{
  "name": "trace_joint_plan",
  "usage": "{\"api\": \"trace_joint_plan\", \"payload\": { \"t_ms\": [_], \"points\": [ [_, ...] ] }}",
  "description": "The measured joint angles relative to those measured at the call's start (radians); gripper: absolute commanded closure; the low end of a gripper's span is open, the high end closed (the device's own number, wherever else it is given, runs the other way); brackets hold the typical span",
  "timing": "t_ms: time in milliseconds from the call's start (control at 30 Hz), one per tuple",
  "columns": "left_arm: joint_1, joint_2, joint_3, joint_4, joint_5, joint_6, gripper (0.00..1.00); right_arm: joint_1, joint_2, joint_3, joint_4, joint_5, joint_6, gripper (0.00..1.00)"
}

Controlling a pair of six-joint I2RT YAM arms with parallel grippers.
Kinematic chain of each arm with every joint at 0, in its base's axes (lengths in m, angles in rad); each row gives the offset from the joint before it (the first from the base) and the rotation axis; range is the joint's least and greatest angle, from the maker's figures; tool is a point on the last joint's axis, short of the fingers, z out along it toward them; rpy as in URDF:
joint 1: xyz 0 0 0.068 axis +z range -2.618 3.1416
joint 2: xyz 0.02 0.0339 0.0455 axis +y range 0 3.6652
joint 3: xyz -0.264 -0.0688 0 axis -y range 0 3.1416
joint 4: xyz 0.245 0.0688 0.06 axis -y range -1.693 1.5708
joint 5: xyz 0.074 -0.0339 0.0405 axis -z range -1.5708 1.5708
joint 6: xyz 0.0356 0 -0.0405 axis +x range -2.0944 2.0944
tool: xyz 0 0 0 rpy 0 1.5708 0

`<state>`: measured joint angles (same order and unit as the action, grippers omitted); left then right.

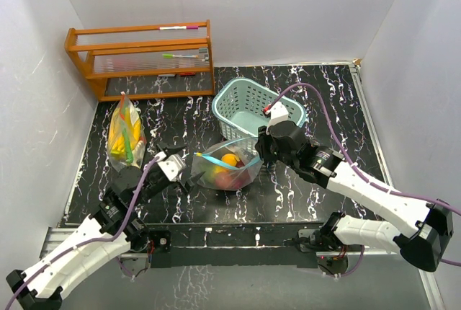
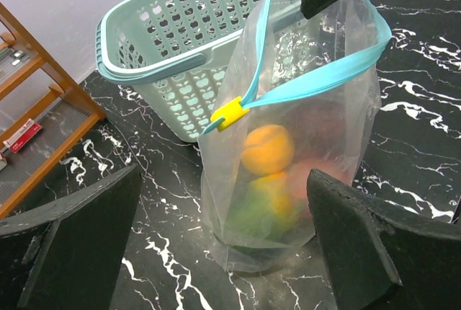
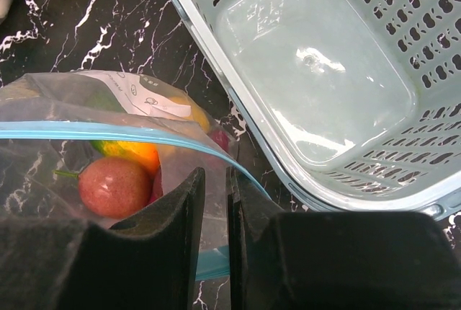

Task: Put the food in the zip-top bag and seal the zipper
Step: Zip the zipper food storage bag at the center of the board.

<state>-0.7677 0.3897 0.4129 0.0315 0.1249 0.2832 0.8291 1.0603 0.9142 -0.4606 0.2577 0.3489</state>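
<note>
In the middle of the black marbled surface (image 1: 184, 112) the zip-top bag (image 1: 227, 169) stands upright, just in front of the pale teal basket (image 1: 248, 104). The right jaws are clamped, nearly together, on its blue zipper strip (image 2: 324, 79) at the far end of the mouth. In the right wrist view the strip runs in between them, and the pinched part is hidden. The left jaws stand wide apart, level with the bag and short of touching it, their fingers (image 2: 79, 238) cut off by the lower edge of the left wrist view. The yellow slider (image 2: 230, 113) sits at the end nearer the left jaws, and the two strips bow apart behind it. Through the cloudy plastic show an orange round fruit (image 2: 266, 148), a red round fruit (image 3: 114, 186) with a thin stem, and a green-and-orange mango (image 2: 263, 205). A pinkish shape beside them is too blurred to name. A second bag (image 1: 125, 137) lies well apart to the left, near the wooden rack (image 1: 140, 58). The yellow and green pieces inside it cannot be made out singly.
</note>
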Motion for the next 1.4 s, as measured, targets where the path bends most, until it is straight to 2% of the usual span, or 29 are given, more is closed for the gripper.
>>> {"api": "trace_joint_plan", "payload": {
  "t_ms": [267,400,467,667,733,833,933,1200,1267,1333,1400],
  "points": [
    [0.0,0.093,-0.003,0.111,-0.002,0.003,0.06,0.0,0.0,0.0,0.0,-0.008,-0.006,0.79],
    [0.0,0.142,-0.003,0.15,0.007,0.011,0.13,-0.001,0.0,0.0,0.0,-0.015,-0.006,0.79],
    [0.0,0.158,-0.003,0.161,0.014,0.014,0.23,-0.001,-0.001,0.0,0.0,-0.018,-0.007,0.79],
    [0.0,0.174,-0.003,0.195,0.033,0.02,0.43,-0.006,-0.001,0.0,0.0,-0.022,-0.007,0.79],
    [0.0,0.175,-0.003,0.209,0.037,0.018,0.57,-0.007,-0.002,0.0,0.0,-0.022,-0.007,0.79],
    [0.0,0.184,-0.003,0.217,0.055,0.015,0.84,-0.007,-0.007,0.0,0.0,-0.025,-0.007,0.79],
    [0.0,0.195,-0.003,0.224,0.074,0.011,0.99,-0.007,-0.011,0.0,0.0,-0.025,-0.007,0.79],
    [0.0,0.234,0.004,0.229,0.119,-0.009,1.0,-0.007,-0.013,0.0,-0.001,-0.037,-0.008,0.79],
    [0.0,0.237,0.01,0.222,0.128,-0.012,1.0,-0.008,-0.013,0.0,-0.001,-0.056,-0.018,0.71],
    [0.0,0.232,0.023,0.206,0.13,-0.016,1.0,-0.008,-0.016,0.002,-0.003,-0.108,-0.045,0.59],
    [0.0,0.223,0.037,0.181,0.122,-0.031,1.0,-0.008,-0.027,0.014,-0.01,-0.182,-0.089,0.55]
  ]
}}
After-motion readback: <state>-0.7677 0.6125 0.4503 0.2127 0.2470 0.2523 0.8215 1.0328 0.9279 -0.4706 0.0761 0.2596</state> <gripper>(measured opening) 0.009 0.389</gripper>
